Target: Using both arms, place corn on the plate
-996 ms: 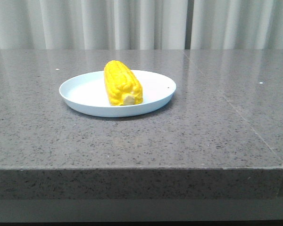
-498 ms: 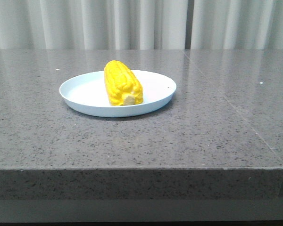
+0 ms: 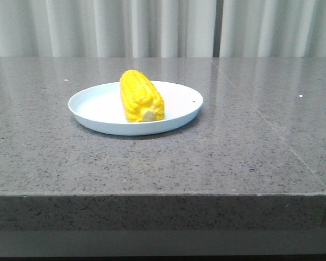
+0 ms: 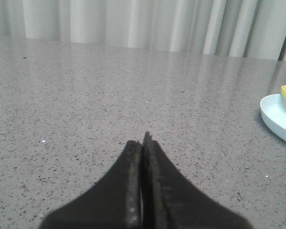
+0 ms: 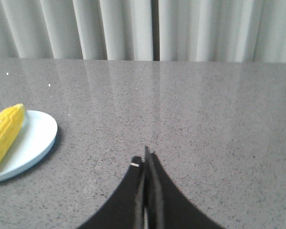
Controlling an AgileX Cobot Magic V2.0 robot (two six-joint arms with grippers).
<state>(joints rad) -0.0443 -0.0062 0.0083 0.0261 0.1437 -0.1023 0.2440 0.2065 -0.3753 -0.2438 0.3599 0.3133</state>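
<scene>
Nothing moved: corn [image 3: 141,97] on plate [image 3: 98,106]; table [image 3: 233,152]; curtain [image 3: 163,27] behind.

- You get bright, even, soft light in all three views.
- The matte, speckled counter [image 3: 233,152] throws no clear reflections of the curtain [image 3: 163,27] back at you.
- The plate [image 3: 98,117] casts only a thin dark shadow along its near rim.
- Both wrist views render the black end effectors as soft, featureless silhouettes.
</scene>
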